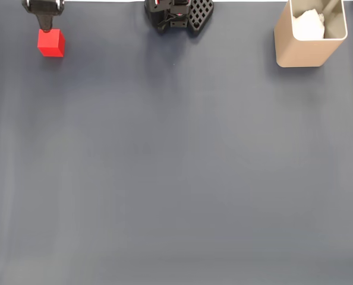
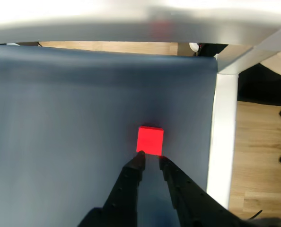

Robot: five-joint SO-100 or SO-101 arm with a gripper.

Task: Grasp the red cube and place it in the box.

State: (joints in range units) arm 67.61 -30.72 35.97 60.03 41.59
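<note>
Wrist view puts my black two-finger gripper [image 2: 151, 159] reaching in from the bottom edge, its two slim fingertips [image 2: 139, 158] set a narrow gap apart, slightly parted and clasping nothing. Just beyond those tips sits the small bright red plain cube [image 2: 150, 140], its near edge level with them; I cannot tell whether the tips touch it, but it is not between them. The cube lies on the dark blue-grey table mat [image 2: 83, 123], near the mat's right side, where a white table edge [image 2: 223, 137] runs alongside and a strip of wooden floor [image 2: 259, 156] shows beyond. From the fixed view, my gripper [image 1: 46, 27] comes down at the top left corner with the cube [image 1: 50, 43] directly under its tip, far from the tall tan-beige box with rounded corners [image 1: 307, 50] at the top right. That view also shows what my wrist camera cannot: the black lattice robot base [image 1: 179, 15] at top centre, and a white paper-like lump [image 1: 308, 25] lying inside the box against its pale inner wall. The cube looks smooth and evenly coloured, with a lit top face and a slightly darker front face, resting flat on the mat.
</note>
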